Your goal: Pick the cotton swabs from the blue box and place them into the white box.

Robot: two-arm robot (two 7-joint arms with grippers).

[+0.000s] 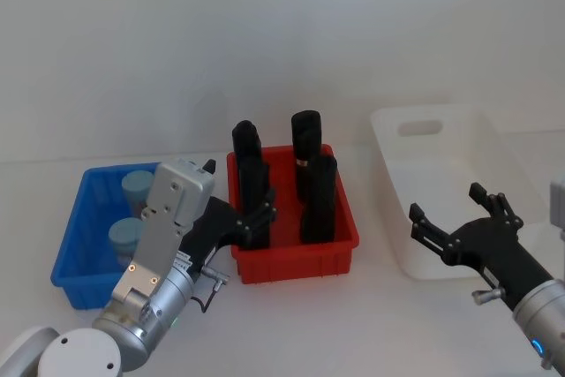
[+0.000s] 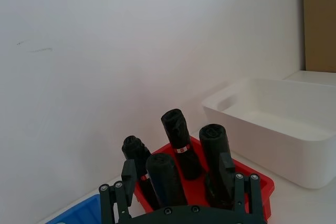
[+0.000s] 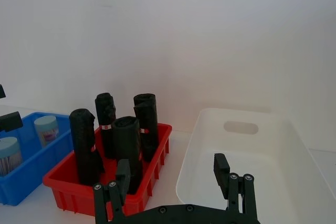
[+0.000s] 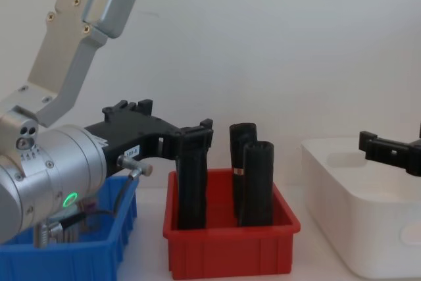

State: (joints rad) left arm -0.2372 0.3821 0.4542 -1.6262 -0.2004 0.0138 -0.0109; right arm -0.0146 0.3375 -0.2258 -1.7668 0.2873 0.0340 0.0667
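The left pincer [image 2: 177, 176] and right pincer [image 1: 448, 204] gape empty; the left arm [image 1: 164, 225] half-hides the cotton swabs [image 1: 126, 234].

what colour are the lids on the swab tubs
Pale blue-teal, on the cotton swabs, clearest in the right wrist view.

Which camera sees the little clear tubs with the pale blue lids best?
The right wrist view: both small clear cotton swab tubs stand side-on in the shallow blue plastic box, lids and sides visible. The head view gives their lids from above. The chest view catches just parts of the tubs, the left wrist view just the box.
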